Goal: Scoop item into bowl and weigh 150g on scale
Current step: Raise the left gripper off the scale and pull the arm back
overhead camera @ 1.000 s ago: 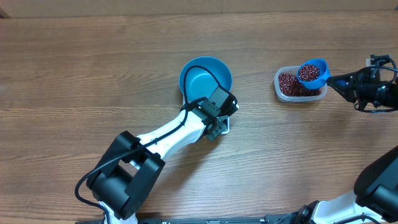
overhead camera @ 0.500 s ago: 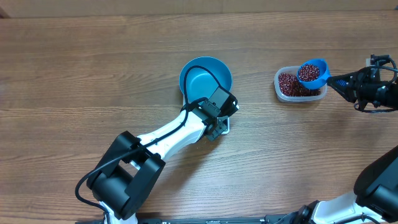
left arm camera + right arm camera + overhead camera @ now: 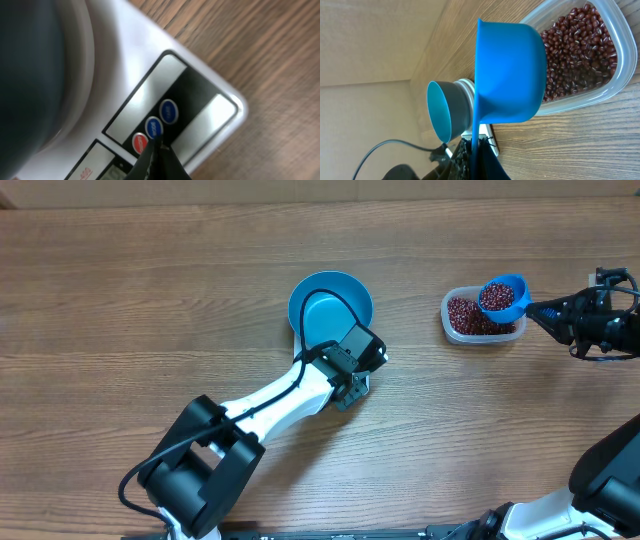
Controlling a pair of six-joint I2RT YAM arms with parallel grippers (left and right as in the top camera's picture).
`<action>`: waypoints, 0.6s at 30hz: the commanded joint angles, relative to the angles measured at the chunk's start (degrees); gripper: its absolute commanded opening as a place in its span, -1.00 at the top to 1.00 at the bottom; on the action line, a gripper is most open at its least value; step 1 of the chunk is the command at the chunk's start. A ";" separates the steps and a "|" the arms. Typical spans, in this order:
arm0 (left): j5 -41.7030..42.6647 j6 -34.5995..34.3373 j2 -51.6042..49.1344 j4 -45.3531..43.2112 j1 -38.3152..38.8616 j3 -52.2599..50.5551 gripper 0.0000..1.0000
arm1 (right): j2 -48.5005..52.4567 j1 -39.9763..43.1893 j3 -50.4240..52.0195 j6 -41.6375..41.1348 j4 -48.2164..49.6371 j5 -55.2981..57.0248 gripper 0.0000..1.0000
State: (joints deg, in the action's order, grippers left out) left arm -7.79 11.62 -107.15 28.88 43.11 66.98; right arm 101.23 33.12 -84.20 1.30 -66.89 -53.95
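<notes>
The teal-blue bowl stands on the white scale, which the overhead view mostly hides under the bowl and my left arm. My left gripper is shut and empty. Its tips rest at the blue button on the scale's front strip, next to a red button. My right gripper is shut on the handle of the blue scoop. The scoop is level above the clear tub and holds red-brown beans. More beans lie in the tub.
The wooden table extends left and back of the bowl. The tub stands to the right of the bowl, with a gap of bare wood between them. My left arm runs diagonally from the front left up to the scale.
My left gripper has shifted slightly toward the table's front at the scale's button strip. The right gripper and the filled scoop have stayed still over the tub.
</notes>
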 commanded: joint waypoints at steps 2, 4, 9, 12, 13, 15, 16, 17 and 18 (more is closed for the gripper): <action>-0.09 1.25 5.81 0.92 1.03 -0.46 0.92 | 0.37 -0.04 -0.13 0.72 0.35 -1.14 0.93; -0.07 1.22 7.17 1.73 1.09 -0.46 0.91 | 0.37 -0.04 -0.11 0.72 0.37 -1.14 0.93; -0.09 1.20 11.52 4.44 1.18 -0.46 0.92 | 0.37 -0.04 -0.11 0.72 0.57 -1.14 0.93; -0.09 1.05 14.53 5.90 1.18 -0.46 0.83 | 0.37 -0.04 -0.13 0.72 0.55 -1.14 0.92; -0.07 0.96 16.28 6.60 1.18 -0.46 0.57 | 0.37 -0.04 -0.13 0.72 0.55 -1.14 0.92; -0.09 0.26 18.34 7.52 1.16 -0.44 0.19 | 0.37 -0.04 -0.13 0.72 0.55 -1.14 0.93; -0.04 -0.17 19.41 8.02 1.16 -0.44 -0.01 | 0.37 -0.04 -0.11 0.72 0.55 -1.14 0.93; -0.07 -0.52 20.52 8.63 1.16 -0.44 -0.40 | 0.37 -0.04 -0.13 0.72 0.52 -1.14 0.92; 0.07 -0.52 21.68 9.31 1.16 -0.44 -0.99 | 0.37 -0.04 -0.13 0.72 0.52 -1.14 0.93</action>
State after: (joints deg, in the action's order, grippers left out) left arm -7.79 11.97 -89.82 36.95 43.90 66.98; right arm 101.23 33.12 -84.20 1.32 -66.67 -53.76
